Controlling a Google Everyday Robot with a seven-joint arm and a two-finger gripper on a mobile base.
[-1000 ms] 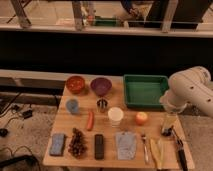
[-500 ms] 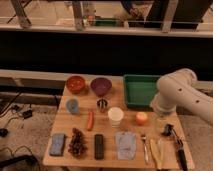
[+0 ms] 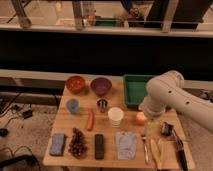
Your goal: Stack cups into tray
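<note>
Cups: 3, all upright on counter (image 3: 110,132), none in tray yet. Lt-blue cup (image 3: 73,105) at left. Small metal cup (image 3: 102,104) mid-counter, well apart from it. Taller white cup (image 3: 115,116) just right of metal one & nearer front edge. No two touch.

Green tray (image 3: 134,91) sits at back right; my arm covers its right side. Red bowl (image 3: 76,84) & purple bowl (image 3: 101,86) stand left of tray, along back edge.

My end effector (image 3: 151,116) hangs well above counter just in front of tray, beside an orange (image 3: 141,118), right of white cup. Jaws spread wide, gripping nothing.
</note>
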